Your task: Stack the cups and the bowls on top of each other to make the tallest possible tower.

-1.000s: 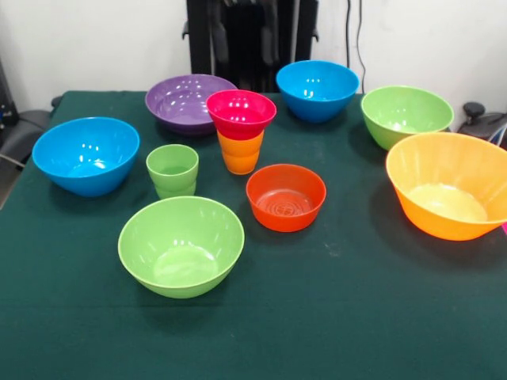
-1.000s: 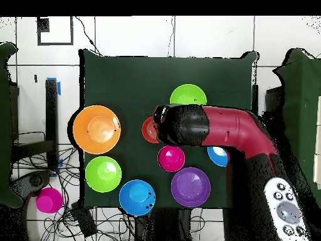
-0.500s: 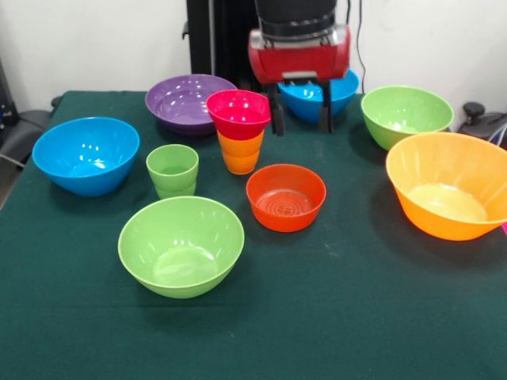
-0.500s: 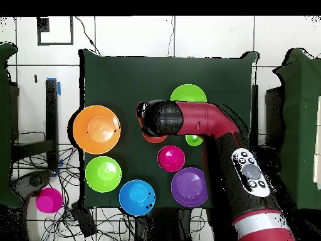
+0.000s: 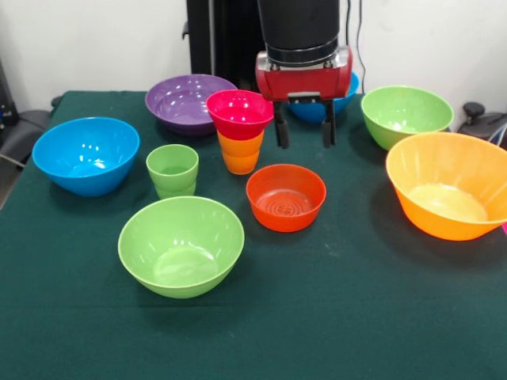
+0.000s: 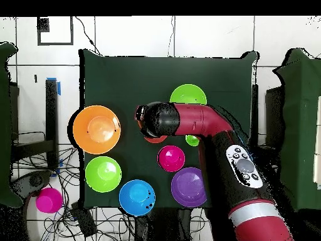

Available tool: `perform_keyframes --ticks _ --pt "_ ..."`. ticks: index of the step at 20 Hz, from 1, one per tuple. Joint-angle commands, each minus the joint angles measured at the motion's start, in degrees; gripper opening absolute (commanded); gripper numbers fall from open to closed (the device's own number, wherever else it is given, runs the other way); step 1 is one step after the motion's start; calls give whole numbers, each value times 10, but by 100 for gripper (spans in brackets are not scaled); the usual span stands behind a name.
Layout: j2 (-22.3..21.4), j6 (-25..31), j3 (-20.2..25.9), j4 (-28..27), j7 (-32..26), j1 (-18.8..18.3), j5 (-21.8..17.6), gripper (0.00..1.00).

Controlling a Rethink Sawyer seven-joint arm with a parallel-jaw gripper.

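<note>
So, from my seat the tower is barely begun: the small magenta bowl (image 5: 241,112) sits on the orange cup (image 5: 241,152), and that pair is the only stack I can see on the green table (image 5: 356,317). Everything else stands alone and upright. The light green cup (image 5: 172,169) is just left of the stack in the front view, with a blue bowl (image 5: 85,154) further left and the purple bowl (image 5: 186,100) behind. A light green bowl (image 5: 181,245) is nearest the camera, the small orange-red bowl (image 5: 286,196) sits in the middle, a second light green bowl (image 5: 405,115) and the large orange bowl (image 5: 448,185) are off to the right. The second blue bowl (image 5: 348,89) is mostly hidden behind the arm.

My gripper (image 5: 303,128) hangs above the table just behind the orange-red bowl and beside the stack, its two dark fingers spread apart with nothing between them. From above, the arm's head covers that bowl, so I judge I am lined up over it and that it is the next thing to be picked, though I cannot tell the height over its rim.

By my reckoning one placement is done and eight pieces are left. I would want the wide bowls low and the cups high, so the present stack will likely need to go on top of something broader. The magenta bowl looks wider than the cup under it, so a nudge could tip it
</note>
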Motion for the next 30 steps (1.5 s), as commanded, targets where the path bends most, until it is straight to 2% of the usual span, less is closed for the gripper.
perform_keyframes --ticks 1,4,11,14,19,24,30 --pt "0 24 -8 -49 -10 3 -30 100" --pt "-8 35 -1 -48 -18 -3 -22 100" --pt "-20 121 5 -92 -50 -10 -15 100" --pt "0 121 8 -111 -51 -11 -19 100" --pt "42 89 15 -133 -58 -14 -31 100" --pt "75 95 -13 -169 -62 -14 -62 100" --pt "111 96 -3 -199 -79 -24 -65 100"
